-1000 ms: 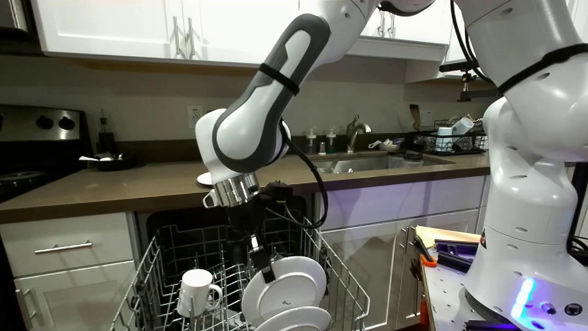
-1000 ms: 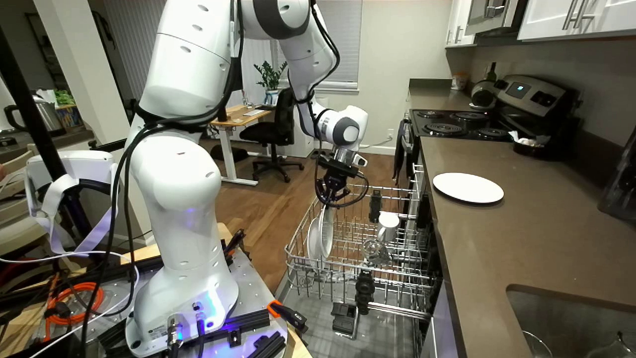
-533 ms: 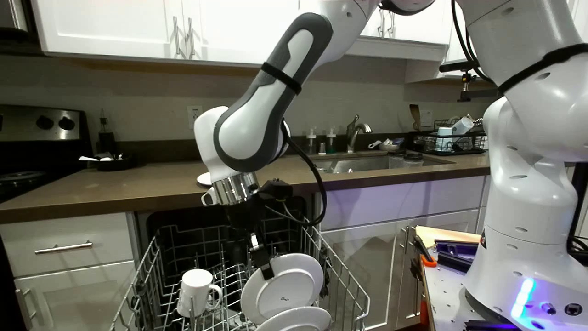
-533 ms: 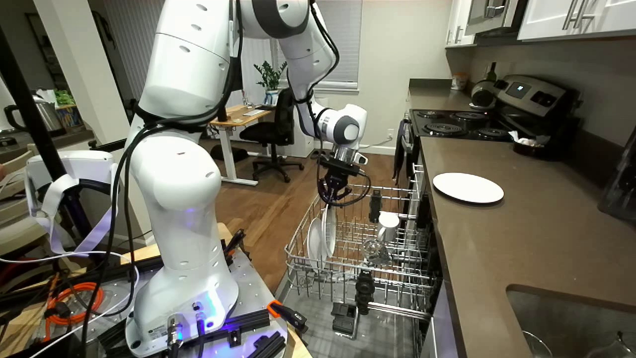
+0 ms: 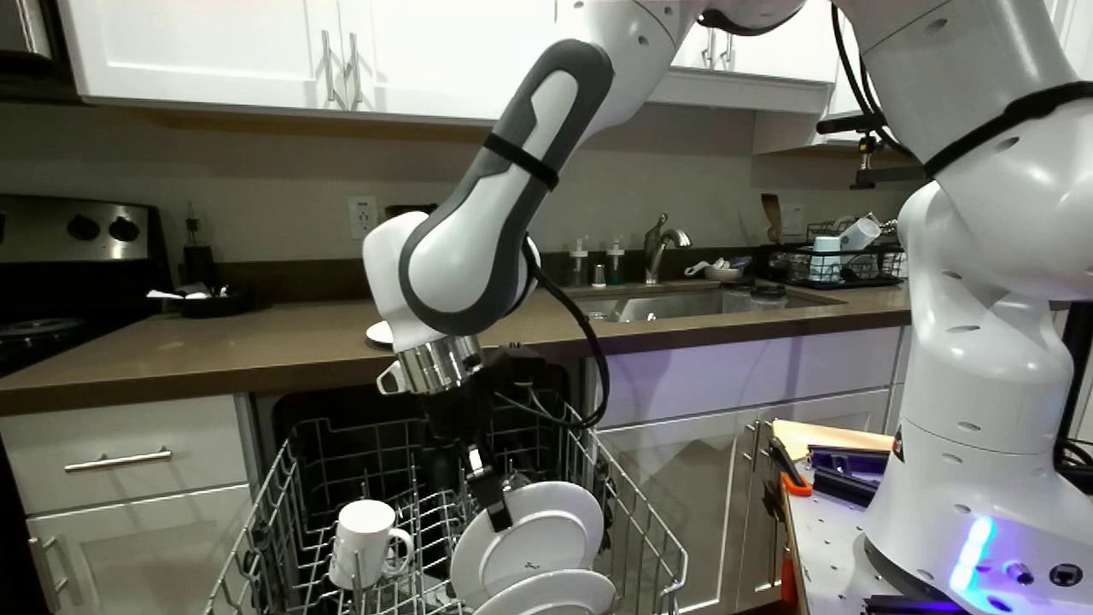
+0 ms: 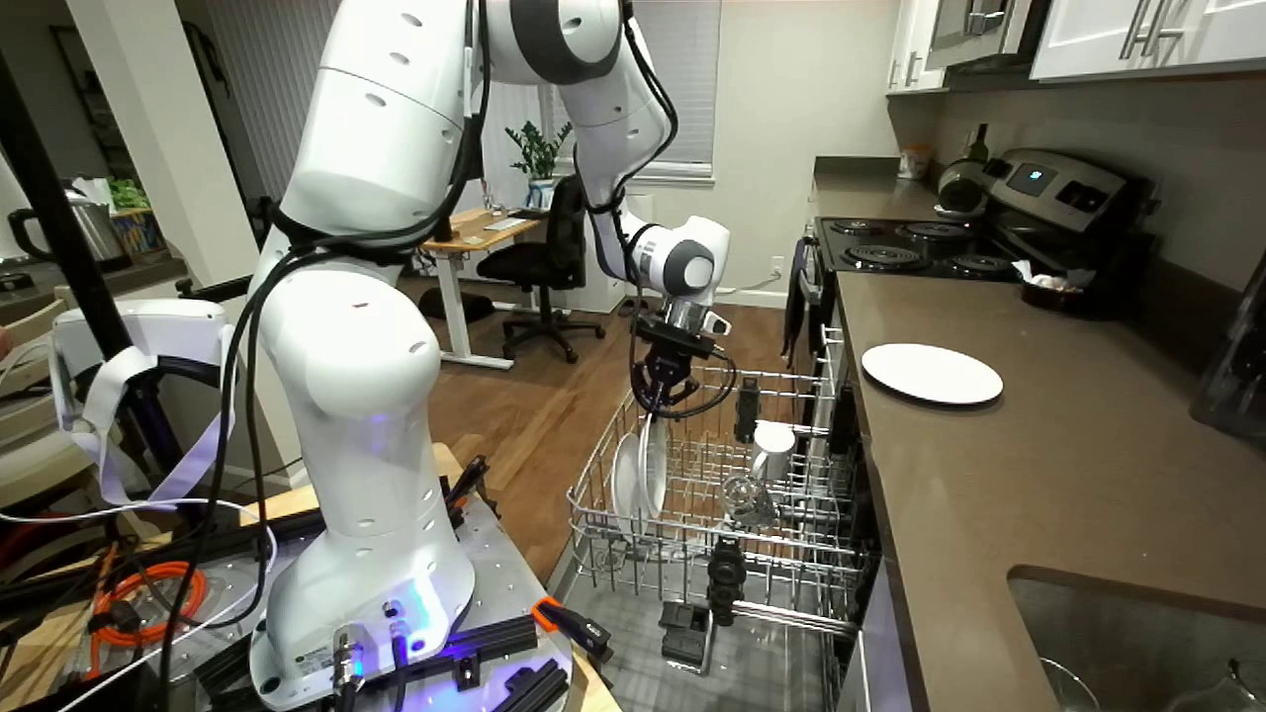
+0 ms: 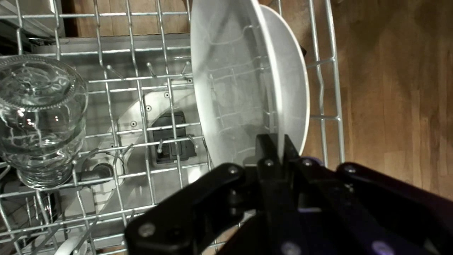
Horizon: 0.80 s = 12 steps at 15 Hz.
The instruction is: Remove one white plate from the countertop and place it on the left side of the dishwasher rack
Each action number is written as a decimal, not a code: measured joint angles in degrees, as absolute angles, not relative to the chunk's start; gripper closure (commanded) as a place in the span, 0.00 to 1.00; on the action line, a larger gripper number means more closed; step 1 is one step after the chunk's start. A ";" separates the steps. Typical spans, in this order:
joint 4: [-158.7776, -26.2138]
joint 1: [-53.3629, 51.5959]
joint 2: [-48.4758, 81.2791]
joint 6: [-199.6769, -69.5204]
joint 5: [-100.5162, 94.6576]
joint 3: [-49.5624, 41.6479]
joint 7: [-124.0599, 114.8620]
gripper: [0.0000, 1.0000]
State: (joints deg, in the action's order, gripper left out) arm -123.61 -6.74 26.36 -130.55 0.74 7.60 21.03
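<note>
My gripper (image 5: 499, 514) is shut on the rim of a white plate (image 5: 551, 540) in the dishwasher rack (image 5: 639, 506). In the wrist view, the fingertips (image 7: 277, 148) stand on either side of the rim of the held plate (image 7: 235, 88), which is nearly upright. A second white plate (image 7: 296, 85) stands close beside it, towards the rack's outer side; it also shows in an exterior view (image 6: 624, 475). Another white plate (image 6: 932, 374) lies flat on the countertop (image 6: 1048, 465). I cannot tell whether the held plate's lower edge rests on the wires.
A white mug (image 5: 363, 542) stands upside down in the rack. A clear glass jar (image 7: 39, 120) stands in the rack left of the plates in the wrist view. The stove (image 6: 900, 247) is beyond the countertop, and a sink (image 6: 1118, 633) is cut into it.
The gripper and the held plate rose slightly from one second to half a second ago, then came down a little lower. The grip stays on the rim. The other plates have not moved.
</note>
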 measured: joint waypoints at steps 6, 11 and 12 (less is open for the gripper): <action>-122.52 -6.73 28.75 -131.05 0.74 7.59 21.03 0.95; -120.80 -6.72 30.99 -131.07 0.74 7.53 21.03 0.95; -120.48 -6.72 31.39 -131.08 0.72 7.43 21.03 0.95</action>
